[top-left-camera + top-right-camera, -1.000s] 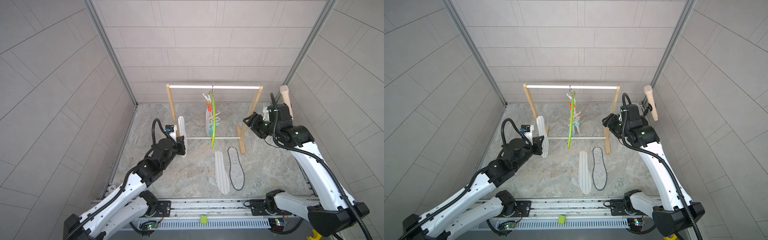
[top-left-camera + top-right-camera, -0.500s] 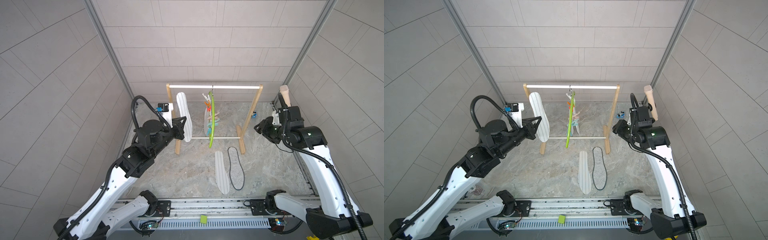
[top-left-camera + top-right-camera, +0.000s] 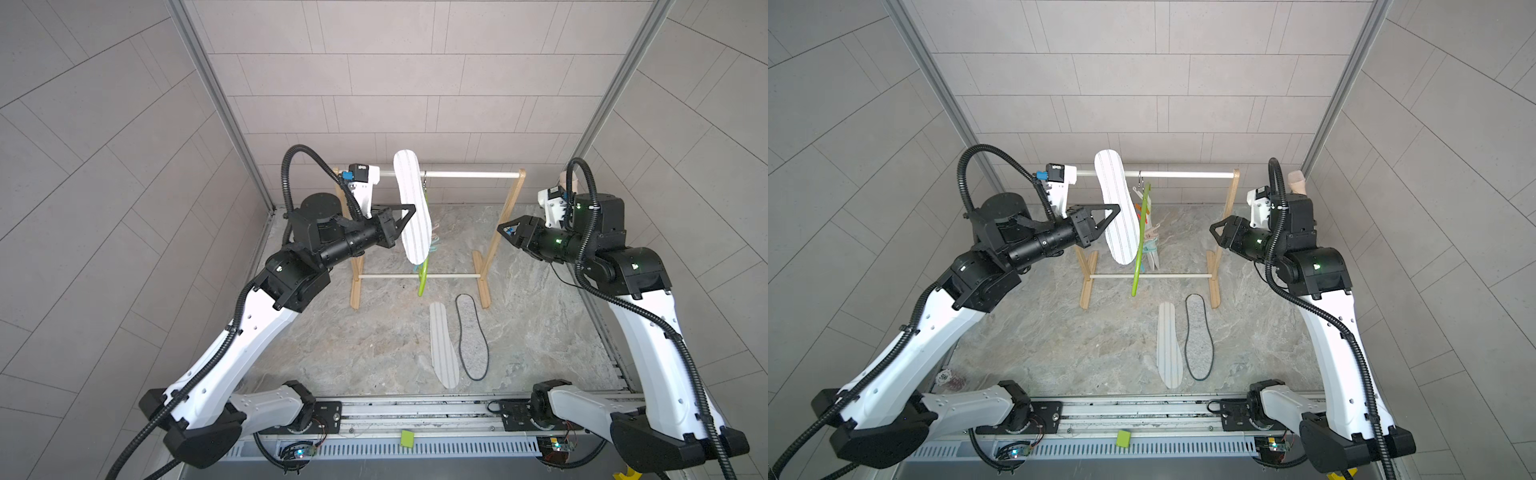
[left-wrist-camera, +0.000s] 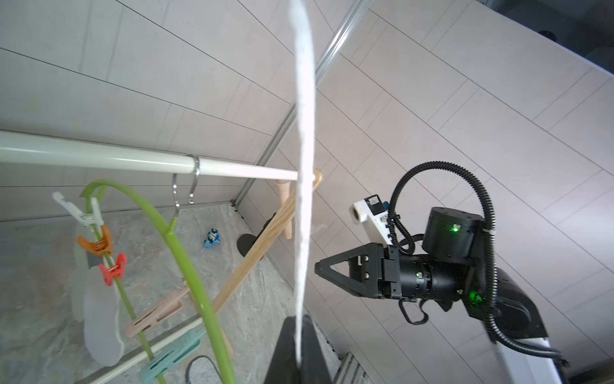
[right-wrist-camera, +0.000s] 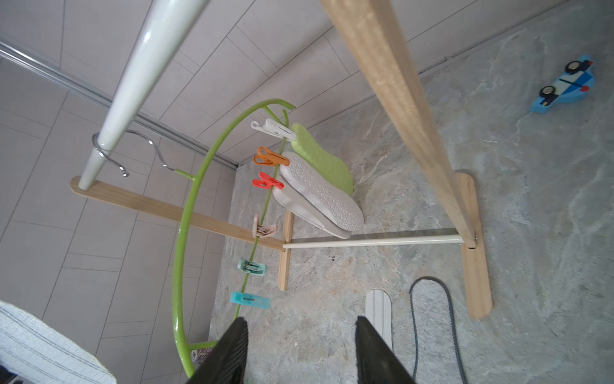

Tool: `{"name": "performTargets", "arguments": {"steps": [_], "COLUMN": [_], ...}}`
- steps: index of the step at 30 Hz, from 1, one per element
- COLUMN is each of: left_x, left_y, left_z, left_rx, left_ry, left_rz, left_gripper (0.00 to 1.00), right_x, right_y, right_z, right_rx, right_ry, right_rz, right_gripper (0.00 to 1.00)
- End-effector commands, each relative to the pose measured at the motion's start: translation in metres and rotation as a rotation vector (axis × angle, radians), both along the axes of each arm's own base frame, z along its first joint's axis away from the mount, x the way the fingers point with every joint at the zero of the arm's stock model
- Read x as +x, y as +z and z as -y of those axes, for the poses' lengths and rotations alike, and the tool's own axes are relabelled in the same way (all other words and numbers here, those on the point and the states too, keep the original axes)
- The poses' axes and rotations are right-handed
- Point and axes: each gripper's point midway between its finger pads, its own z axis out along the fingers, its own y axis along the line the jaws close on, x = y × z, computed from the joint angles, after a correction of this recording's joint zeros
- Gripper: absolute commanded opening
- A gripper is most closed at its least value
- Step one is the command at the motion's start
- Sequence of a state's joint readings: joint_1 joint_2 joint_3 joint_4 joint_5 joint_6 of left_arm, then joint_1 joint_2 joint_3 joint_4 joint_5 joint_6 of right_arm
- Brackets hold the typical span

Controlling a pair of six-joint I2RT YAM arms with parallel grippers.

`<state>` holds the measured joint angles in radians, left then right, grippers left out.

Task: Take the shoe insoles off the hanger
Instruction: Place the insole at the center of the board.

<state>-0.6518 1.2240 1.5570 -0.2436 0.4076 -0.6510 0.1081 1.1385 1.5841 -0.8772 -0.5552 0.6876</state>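
My left gripper (image 3: 411, 210) (image 4: 300, 335) is shut on a white grey-striped insole (image 3: 409, 178) (image 3: 1113, 183), held upright and high beside the top rod; the left wrist view shows it edge-on (image 4: 304, 133). The lime-green hanger (image 3: 423, 274) (image 5: 181, 232) hangs by its hook. In the right wrist view a pale green insole (image 5: 319, 156), a white dotted insole (image 5: 319, 189) and a third white one (image 5: 305, 212) hang from its pins. A striped insole (image 3: 442, 345) and a grey black-edged insole (image 3: 471, 336) lie on the floor. My right gripper (image 3: 500, 227) (image 5: 300, 322) is open and empty by the rack's right post.
The wooden rack with its white top rod (image 3: 469, 174) stands at the back and carries the hanger. A blue toy car (image 5: 561, 84) lies on the floor behind the rack's right foot. A small green block (image 3: 407, 438) sits on the front rail.
My left arm has lifted the striped insole from low by the rack's left post up to the top rod beside the hanger. The right gripper has stayed near the right post.
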Motion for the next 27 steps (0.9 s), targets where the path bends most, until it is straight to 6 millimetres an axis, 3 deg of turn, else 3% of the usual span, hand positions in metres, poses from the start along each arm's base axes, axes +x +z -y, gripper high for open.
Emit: {"name": "performTargets", "arguments": {"steps": [1, 8, 21, 27], "left_x": [-0.013, -0.02, -0.027, -0.027], "left_y": [0.037, 0.052, 0.052, 0.053], "left_z": [0.01, 0.02, 0.034, 0.04], "left_rx": [-0.131, -0.21, -0.298, -0.333], "left_ry": [-0.114, -0.202, -0.332, -0.371], "left_rz": [0.008, -0.035, -0.152, -0.193], "left_gripper": [0.0, 0.0, 0.0, 0.0], "right_x": [-0.005, -0.009, -0.027, -0.04], "right_y": [0.033, 0.073, 0.136, 0.155], "right_z": [-0.014, -0.032, -0.052, -0.07], "right_rx": [0.074, 0.211, 0.408, 0.449], "right_ry": [0.082, 0.177, 0.299, 0.391], "right_rz": [0.111, 0.242, 0.364, 0.401], "right_gripper": [0.54, 0.54, 0.54, 0.52]}}
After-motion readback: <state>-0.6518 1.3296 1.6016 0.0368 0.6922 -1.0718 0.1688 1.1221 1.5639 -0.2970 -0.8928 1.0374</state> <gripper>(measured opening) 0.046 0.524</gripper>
